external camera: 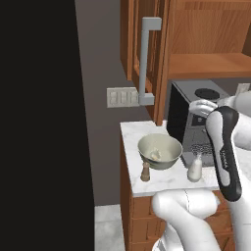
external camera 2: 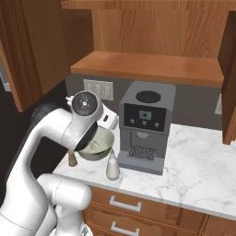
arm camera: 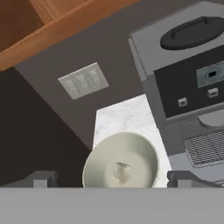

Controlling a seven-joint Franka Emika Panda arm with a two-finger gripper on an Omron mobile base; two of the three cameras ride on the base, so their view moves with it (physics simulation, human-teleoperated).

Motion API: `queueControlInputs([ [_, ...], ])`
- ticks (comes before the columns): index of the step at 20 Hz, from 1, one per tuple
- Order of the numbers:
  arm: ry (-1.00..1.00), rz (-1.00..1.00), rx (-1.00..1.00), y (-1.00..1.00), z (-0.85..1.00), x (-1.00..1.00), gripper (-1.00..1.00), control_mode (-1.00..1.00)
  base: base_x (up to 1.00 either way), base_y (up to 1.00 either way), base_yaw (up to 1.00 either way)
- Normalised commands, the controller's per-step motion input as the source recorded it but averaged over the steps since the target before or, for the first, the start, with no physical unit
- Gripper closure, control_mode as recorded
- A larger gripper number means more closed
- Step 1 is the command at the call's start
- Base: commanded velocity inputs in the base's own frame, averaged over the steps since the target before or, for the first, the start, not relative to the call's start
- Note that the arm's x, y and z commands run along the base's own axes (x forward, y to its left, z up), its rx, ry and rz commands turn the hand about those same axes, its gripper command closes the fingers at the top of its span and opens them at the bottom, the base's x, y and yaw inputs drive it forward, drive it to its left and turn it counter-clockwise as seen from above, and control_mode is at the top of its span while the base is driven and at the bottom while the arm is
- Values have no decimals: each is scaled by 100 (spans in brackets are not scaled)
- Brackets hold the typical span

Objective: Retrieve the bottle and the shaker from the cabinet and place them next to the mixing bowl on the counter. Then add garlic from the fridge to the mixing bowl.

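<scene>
Gripper [arm camera: 109, 178] open above mixing bowl [arm camera: 103, 154]

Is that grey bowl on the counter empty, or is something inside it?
Not empty. The mixing bowl holds one small off-white garlic bulb resting on its pale bottom, seen from above and from the left.

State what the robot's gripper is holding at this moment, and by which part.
Nothing is held. The gripper is open above the mixing bowl, and the garlic lies loose inside it.
</scene>
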Motion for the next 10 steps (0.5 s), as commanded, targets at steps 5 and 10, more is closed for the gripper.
queueControlInputs([
  [5, -18, 0, 1, -54, 75, -77, -100, -100, 0, 0, 0],
  [10, -15, -1, 3, -63, 65, -75, -100, -100, 0, 0, 0],
])
